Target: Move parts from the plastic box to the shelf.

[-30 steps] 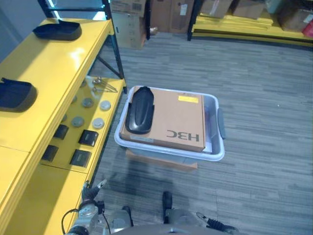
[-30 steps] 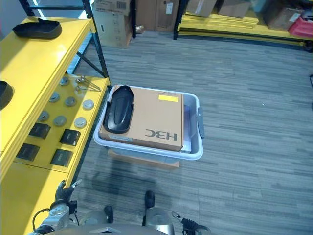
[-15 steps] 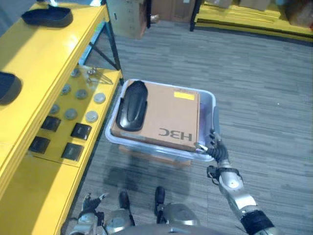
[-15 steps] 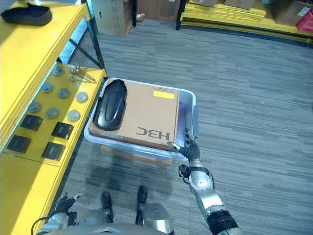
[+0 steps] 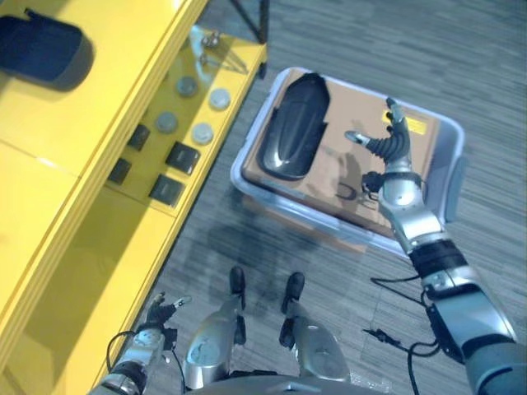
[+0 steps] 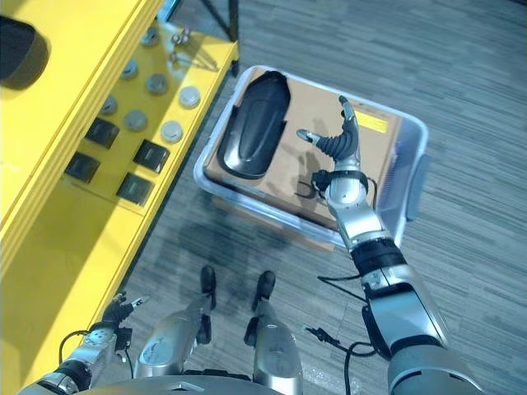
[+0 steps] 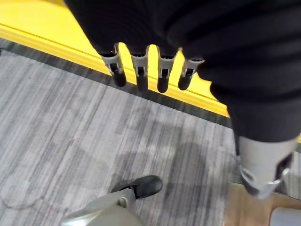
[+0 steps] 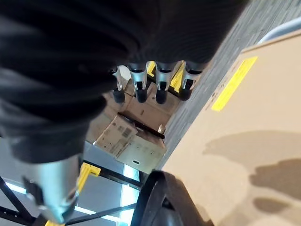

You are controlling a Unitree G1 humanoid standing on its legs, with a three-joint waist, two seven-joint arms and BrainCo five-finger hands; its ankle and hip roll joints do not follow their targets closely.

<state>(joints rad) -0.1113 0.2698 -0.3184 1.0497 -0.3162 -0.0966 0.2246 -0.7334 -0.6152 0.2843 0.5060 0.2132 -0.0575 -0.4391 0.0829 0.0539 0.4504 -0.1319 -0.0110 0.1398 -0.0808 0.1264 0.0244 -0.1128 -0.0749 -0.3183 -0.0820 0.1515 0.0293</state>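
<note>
A clear plastic box (image 5: 240, 171) stands on the floor beside the yellow shelf (image 5: 82, 148). A brown cardboard carton (image 5: 338, 177) fills it, and a long black moulded part (image 5: 295, 127) lies on the carton's left side. My right hand (image 5: 391, 148) hovers open over the carton's right half, to the right of the black part and apart from it, fingers (image 8: 155, 89) straight. Another black part (image 5: 41, 49) rests on the shelf's top. My left hand (image 5: 156, 309) hangs low by the shelf's foot, fingers (image 7: 141, 75) straight and holding nothing.
The lower shelf board (image 5: 239, 82) carries grey round discs (image 5: 202, 132), black square pieces (image 5: 183, 155) and small metal bits (image 5: 212, 45). Grey carpet runs to the right of the plastic box. A low cardboard block (image 5: 346, 234) sits under the box.
The camera has tipped down and swung. My right arm has risen from the box's near right corner to above the carton. The black part has stayed put on the carton.
</note>
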